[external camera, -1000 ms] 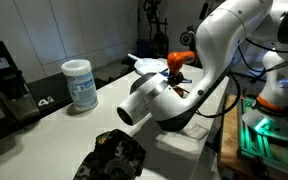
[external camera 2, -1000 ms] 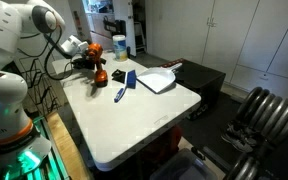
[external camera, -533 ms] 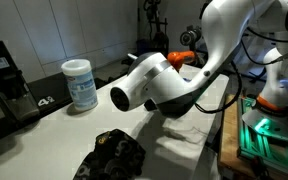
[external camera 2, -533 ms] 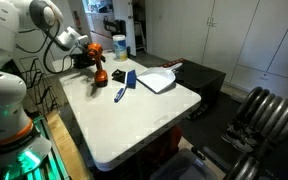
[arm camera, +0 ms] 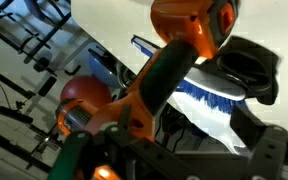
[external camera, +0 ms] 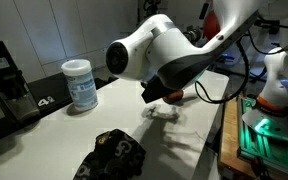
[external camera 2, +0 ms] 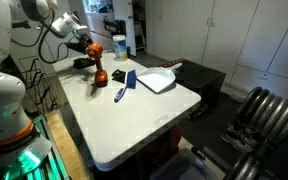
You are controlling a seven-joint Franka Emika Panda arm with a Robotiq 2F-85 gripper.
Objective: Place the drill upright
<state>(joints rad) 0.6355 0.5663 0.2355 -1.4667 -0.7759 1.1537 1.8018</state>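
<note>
Drill [external camera 2: 97,66] is up on its battery block on the white table [external camera 2: 134,130], near the white tub [external camera 2: 119,46], on the arm's side of it. The upright placing looks made. What's left, I'd judge, is backing off without a knock. The gripper [external camera 2: 82,42] hangs just beside the orange head, claw spread wide and holding nothing. The drill's long axis runs vertical, handle rising to the orange head. The chuck's heading is too small to call.
</note>
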